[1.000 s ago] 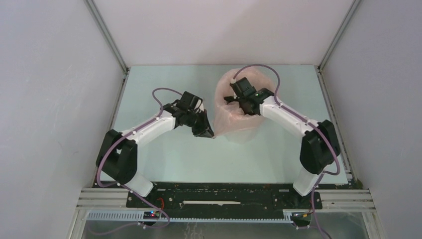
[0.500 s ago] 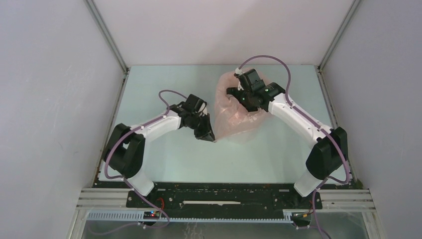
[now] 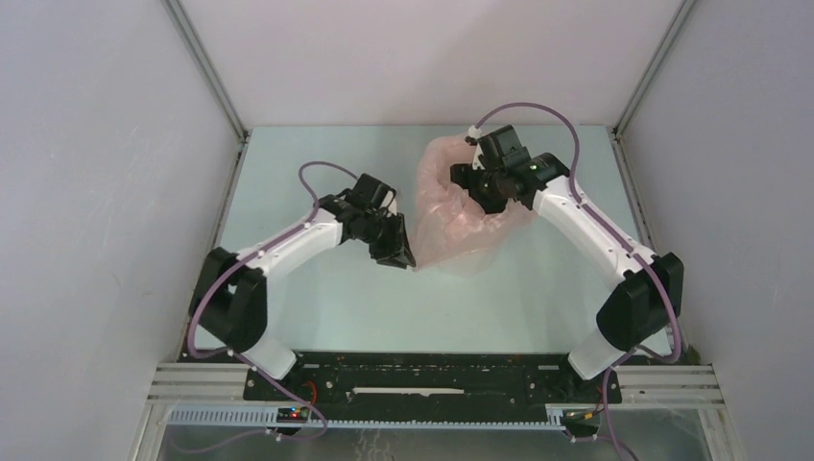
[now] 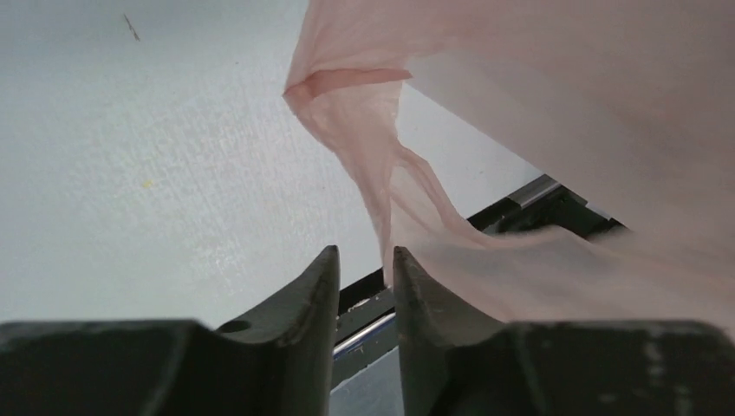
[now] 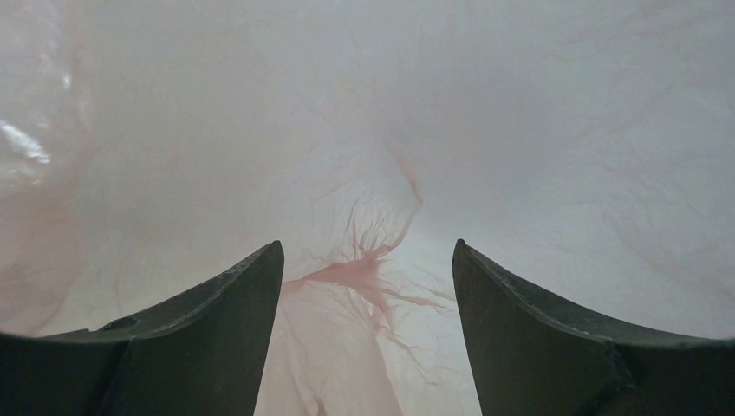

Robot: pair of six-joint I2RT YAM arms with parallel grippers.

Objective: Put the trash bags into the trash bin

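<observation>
- The trash bag (image 3: 459,226) stands puffed up at the far middle of the surface (image 3: 317,298), mouth upward; the trash bin cannot be told apart from the pink film around it
- The film is thin, light and limp – my judgement is that it will slip, cling and spring back instead of staying where it is pushed, and a hard tug could tear it
- The best holds look like the gathered handle strand or a bunched fold of the rim, since a flat single layer would slide out of the pinch
- The left end effector (image 3: 407,260) sits at the bag's near left corner; in the wrist view its jaws stand slightly apart, and the twisted handle strand (image 4: 381,204) runs down into the gap, loose rather than pinched
- The right end effector (image 3: 478,192) reaches down into the mouth of the bag with its jaws spread wide, holding nothing – only wrinkled film lies ahead of it
- Against a second ago, the right wrist has shifted toward the far right and its elbow has swung outward, the left jaws have parted from a shut pinch, and the bag has stayed in place
</observation>
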